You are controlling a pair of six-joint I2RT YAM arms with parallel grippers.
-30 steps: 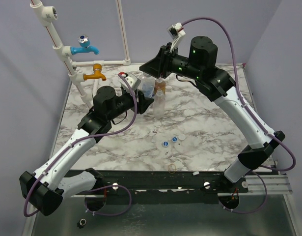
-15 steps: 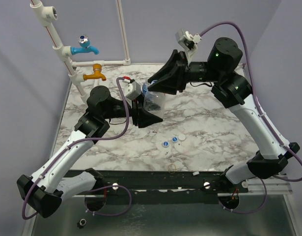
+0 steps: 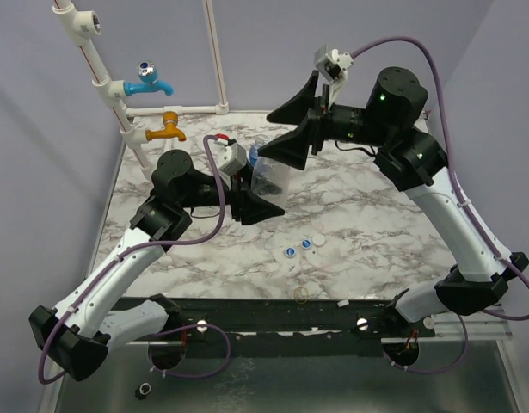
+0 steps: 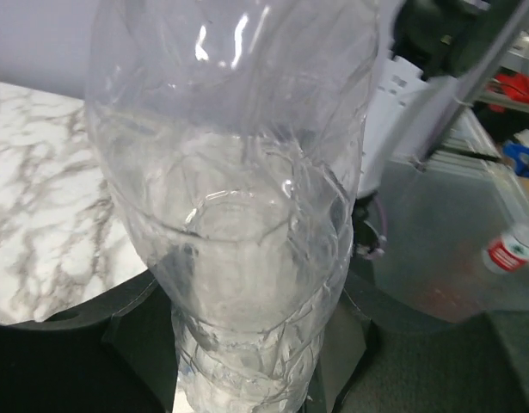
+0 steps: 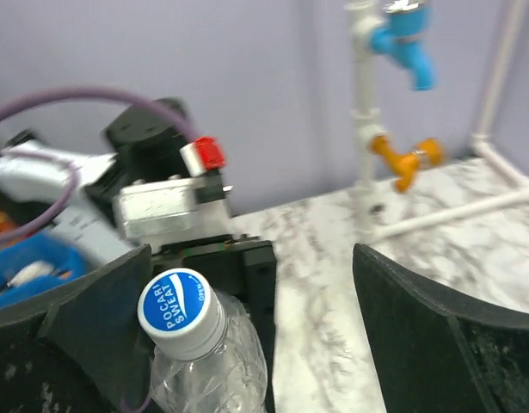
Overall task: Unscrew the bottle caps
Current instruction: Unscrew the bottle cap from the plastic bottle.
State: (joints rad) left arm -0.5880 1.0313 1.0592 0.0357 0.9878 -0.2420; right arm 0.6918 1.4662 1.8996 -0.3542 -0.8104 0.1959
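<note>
My left gripper (image 3: 262,186) is shut on a clear plastic bottle (image 3: 271,176) and holds it tilted above the marble table (image 3: 367,224). The crinkled bottle (image 4: 238,215) fills the left wrist view between the dark fingers (image 4: 75,320). Its blue-and-white cap (image 5: 180,312) sits on the neck, close to the left finger (image 5: 92,327) of my right gripper (image 5: 251,258). That right gripper (image 3: 264,139) stands open around the cap end (image 3: 255,158), gripping nothing. Several loose caps (image 3: 298,248) lie on the table in front of the bottle.
A white pipe stand with a blue tap (image 3: 149,83) and an orange tap (image 3: 168,128) rises at the back left. A thin yellowish ring (image 3: 302,293) lies near the table's front edge. A white pipe frame (image 3: 217,60) stands at the back.
A second ago the right gripper pointed roughly level over upright bottles. The bottle now hangs tilted in the left gripper, and the right gripper's jaws have swung wide apart at its cap.
</note>
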